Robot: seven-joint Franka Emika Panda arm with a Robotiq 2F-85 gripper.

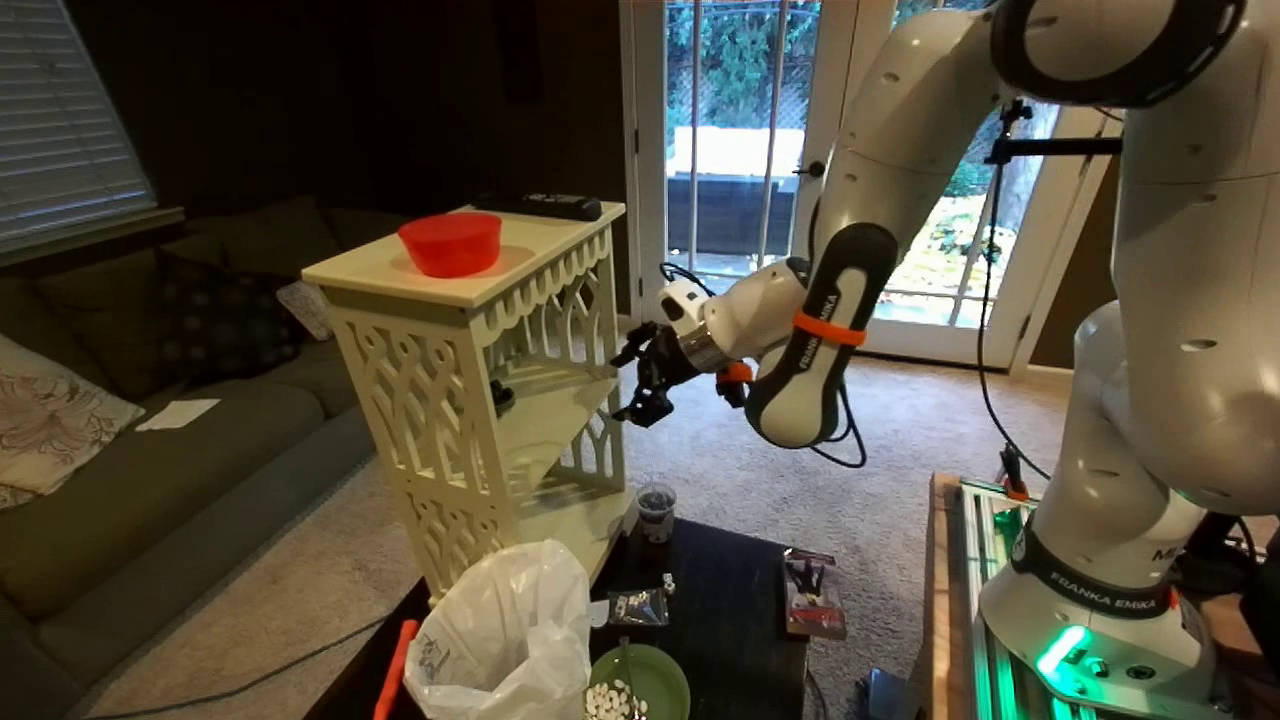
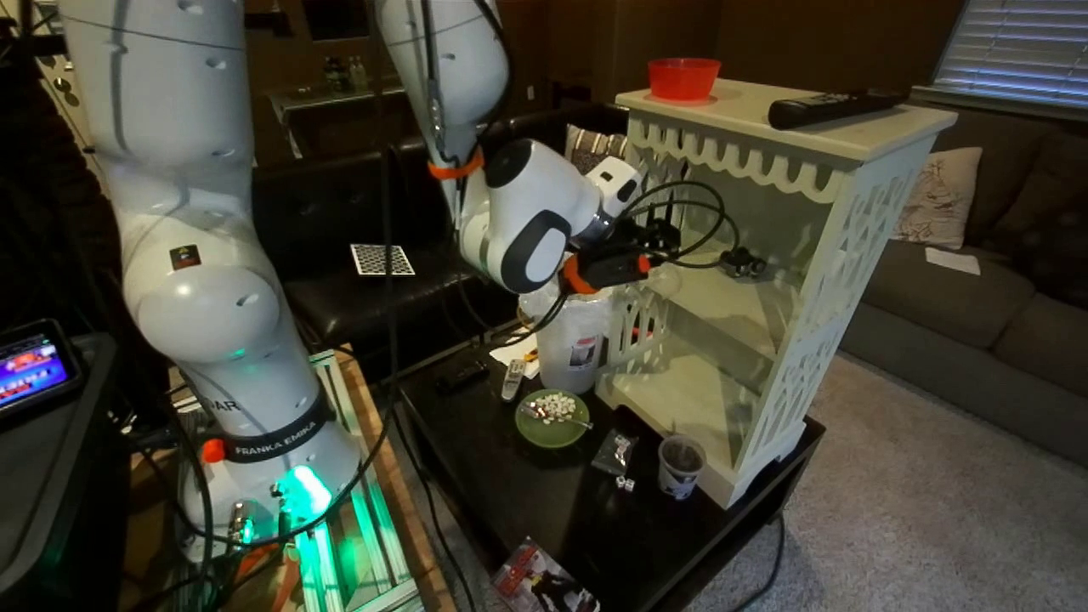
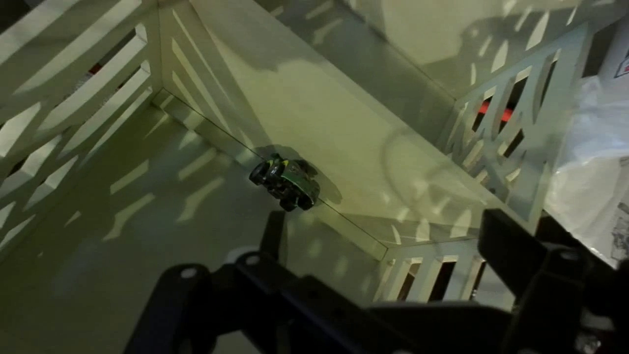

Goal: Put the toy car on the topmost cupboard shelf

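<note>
Wrist view: the toy car [image 3: 296, 181] slants down rightward lengthwise, front unclear.

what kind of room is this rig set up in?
Most likely a home living room: an upholstered sofa with throw pillows, a low dark coffee table, and a glass-paned door to the outside.
</note>
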